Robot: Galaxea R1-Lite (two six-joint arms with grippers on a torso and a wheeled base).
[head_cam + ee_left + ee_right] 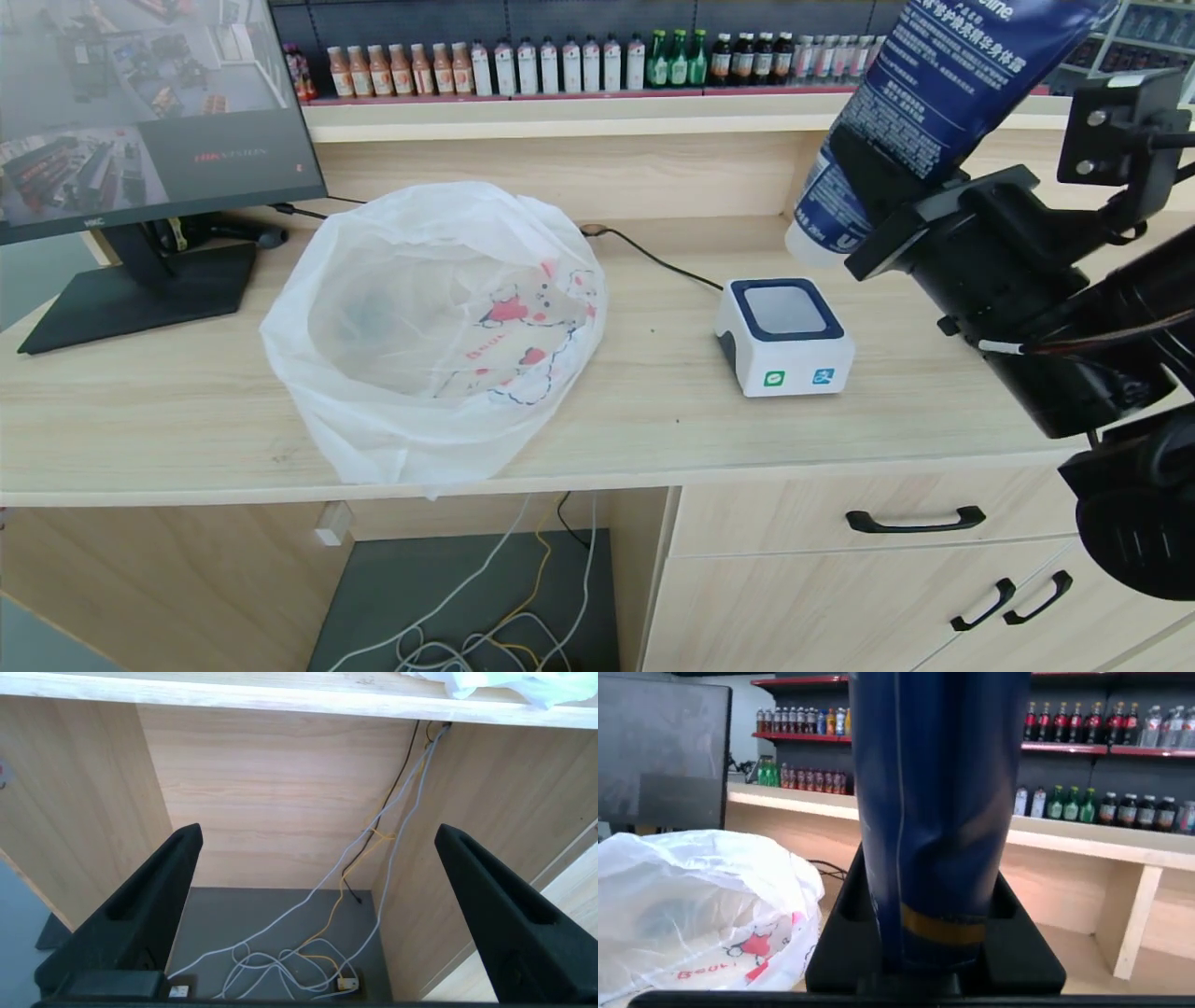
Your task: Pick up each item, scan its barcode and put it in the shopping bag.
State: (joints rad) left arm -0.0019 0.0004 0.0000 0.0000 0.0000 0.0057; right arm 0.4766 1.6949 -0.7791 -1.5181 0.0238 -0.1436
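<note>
Right hand (892,201): pinching a dark blue tube (934,103) near its cap end, with my fingers pressed against both of its sides.
Tube: held in the air and tilted, pale cap lowest, over the right part of the surface (653,420). It hangs up and to the right of the scanner (784,336) and is not touching it.
Left hand (322,924): fingers spread wide and holding nothing, low down and facing the recess under the surface where loose cables (308,952) lie.
Scanner: a small white box with its window facing up, standing near the shopping bag (308,392), on that bag's right.
Shopping bag: thin white plastic, mouth open and slumped wide, left of centre beside the monitor (140,93). A dim grey shape shows through the plastic, but I cannot tell whether it is an item.
Done: the pick-up of this tube, judging by my firm hold.
Step in hand: I judge it to be the scan, since the tube is not yet over the window.
Left: bring the barcode to the window, then carry the tube across to the open mouth and let it go inside.
Other items: I cannot tell whether any are waiting.
</note>
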